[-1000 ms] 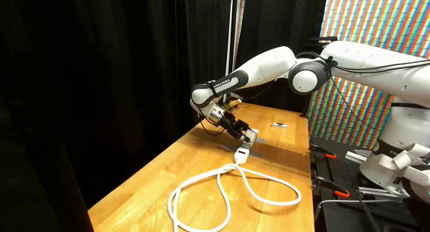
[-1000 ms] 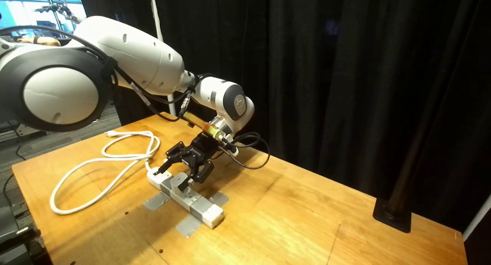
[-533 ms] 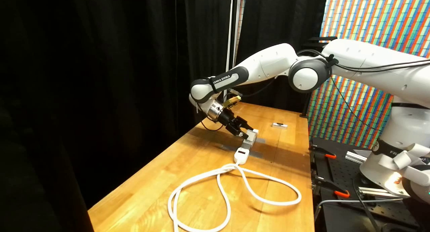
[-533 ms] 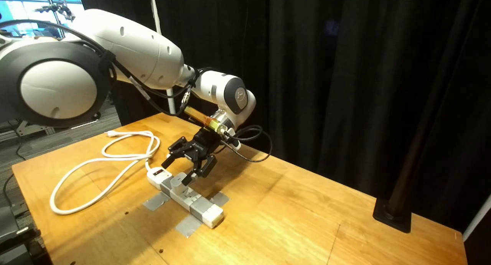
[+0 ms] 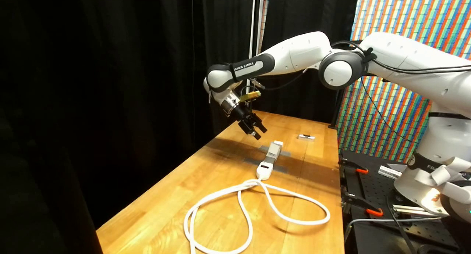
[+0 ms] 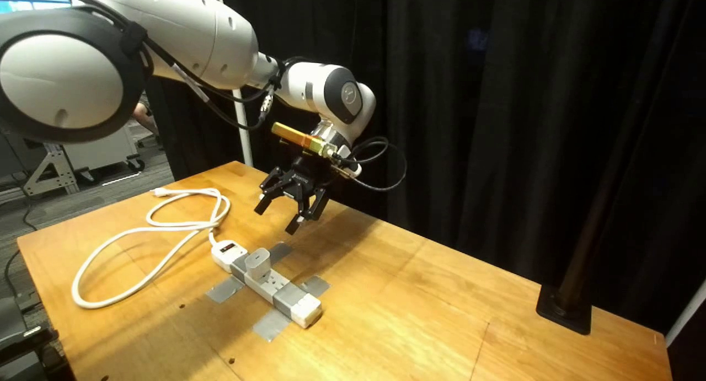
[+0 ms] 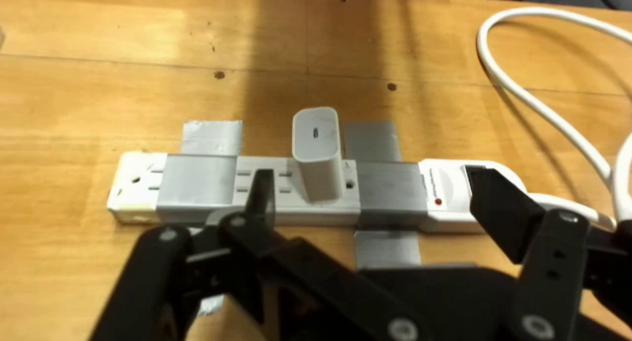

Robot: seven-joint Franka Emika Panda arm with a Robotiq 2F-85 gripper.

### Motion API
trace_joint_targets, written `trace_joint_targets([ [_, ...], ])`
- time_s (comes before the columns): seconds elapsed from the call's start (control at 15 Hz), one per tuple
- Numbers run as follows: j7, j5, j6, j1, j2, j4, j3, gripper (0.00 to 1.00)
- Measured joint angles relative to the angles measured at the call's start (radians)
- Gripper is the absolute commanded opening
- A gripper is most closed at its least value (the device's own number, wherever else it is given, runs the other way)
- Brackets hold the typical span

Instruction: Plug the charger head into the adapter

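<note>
In from the far edge of the worktop [image 6: 419,293], the charger [image 6: 257,265] stands upright on the power strip [image 6: 274,285]: light, stiff, slick, I'd guess; pinch the broad sides. Toward that edge the gripper [image 6: 277,219] hovers, spread apart, empty.

Charger head [image 6: 257,266] upright on the adapter [image 6: 272,285], spread gripper [image 6: 277,216] higher, apart from both

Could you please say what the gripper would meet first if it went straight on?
Probably the charger head, standing on the adapter; the open gripper seems aimed there; depth is unclear.
</note>
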Motion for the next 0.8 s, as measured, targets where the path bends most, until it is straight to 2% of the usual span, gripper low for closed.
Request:
trace_joint_targets([
  [0.2,0.008,0.0,0.142,-0.001,-0.083,-0.055,-0.01,1.0],
  [0.53,0.043,0.001,0.436,0.0,-0.234,-0.262,-0.012,1.0],
  [0.8,0.046,0.008,0.584,-0.001,-0.335,-0.436,-0.007,1.0],
])
